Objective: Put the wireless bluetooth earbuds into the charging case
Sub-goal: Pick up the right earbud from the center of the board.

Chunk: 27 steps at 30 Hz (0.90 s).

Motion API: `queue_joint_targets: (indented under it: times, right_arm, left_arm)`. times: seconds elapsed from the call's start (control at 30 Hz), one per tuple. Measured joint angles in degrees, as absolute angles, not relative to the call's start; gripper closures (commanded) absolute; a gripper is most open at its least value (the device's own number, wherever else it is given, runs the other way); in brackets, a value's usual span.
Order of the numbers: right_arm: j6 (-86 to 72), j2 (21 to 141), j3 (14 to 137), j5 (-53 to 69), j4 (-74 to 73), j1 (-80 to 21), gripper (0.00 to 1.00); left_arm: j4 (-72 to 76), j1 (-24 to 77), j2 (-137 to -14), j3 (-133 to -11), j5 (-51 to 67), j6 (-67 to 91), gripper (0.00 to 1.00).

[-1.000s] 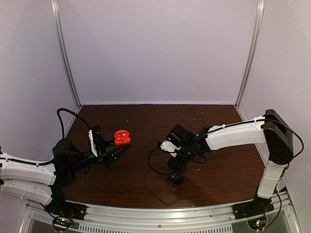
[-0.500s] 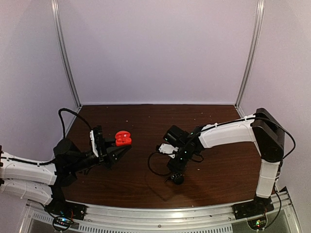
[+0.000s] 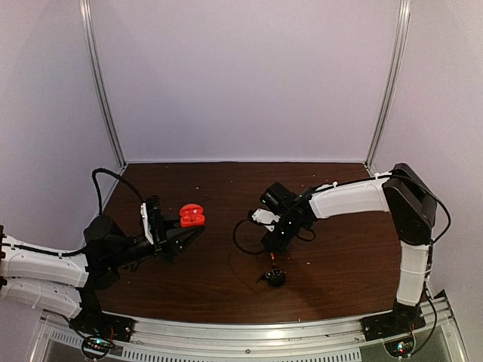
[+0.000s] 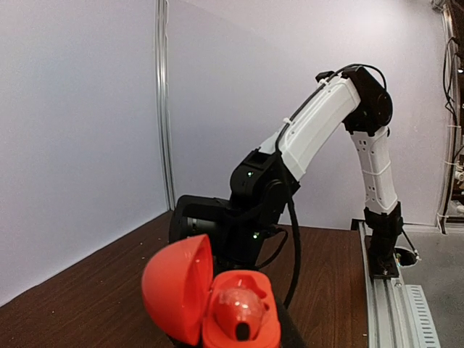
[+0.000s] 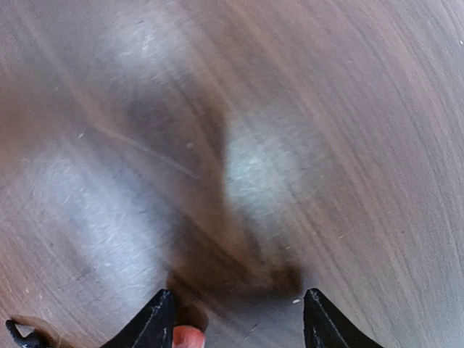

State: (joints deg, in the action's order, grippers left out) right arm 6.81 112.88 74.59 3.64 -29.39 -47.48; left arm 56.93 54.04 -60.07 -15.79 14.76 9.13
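My left gripper [image 3: 183, 228] is shut on an open red-orange charging case [image 3: 191, 216], held above the table. In the left wrist view the lid [image 4: 176, 288] hangs open to the left. One red-orange earbud [image 4: 243, 313] sits in the base. My right gripper [image 5: 238, 322] points down at the table, open, with nothing between its fingertips [image 5: 156, 319]. A second red-orange earbud [image 5: 188, 337] lies on the wood just inside the left fingertip, at the frame's bottom edge. From above, the right gripper [image 3: 274, 243] hovers mid-table.
A small black round case [image 3: 276, 278] lies on the brown table [image 3: 339, 256] near the front, just in front of the right gripper. A black cable [image 3: 243, 245] loops beside the right wrist. White walls and metal posts close in the sides and back.
The right wrist has shifted a little back and away from the black case, and its jaws have narrowed slightly. The left arm holds the red case almost still.
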Motion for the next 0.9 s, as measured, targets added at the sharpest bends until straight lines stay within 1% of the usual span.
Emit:
queue_joint_targets:
  times: [0.37, 0.67, 0.9]
  right_arm:
    - [4.1, 112.8, 75.2, 8.3, -30.7, -46.2, 0.46]
    - [-2.8, 106.0, 73.7, 10.0, -32.1, -45.9, 0.46]
    - [-4.9, 106.1, 70.5, 12.9, -31.9, -45.4, 0.49]
  left_arm:
    - [56.9, 54.0, -60.1, -15.8, 14.7, 9.1, 0.99]
    - [56.9, 54.0, -60.1, -15.8, 14.7, 9.1, 0.99]
    - [56.9, 54.0, -59.4, -15.8, 14.7, 9.1, 0.99]
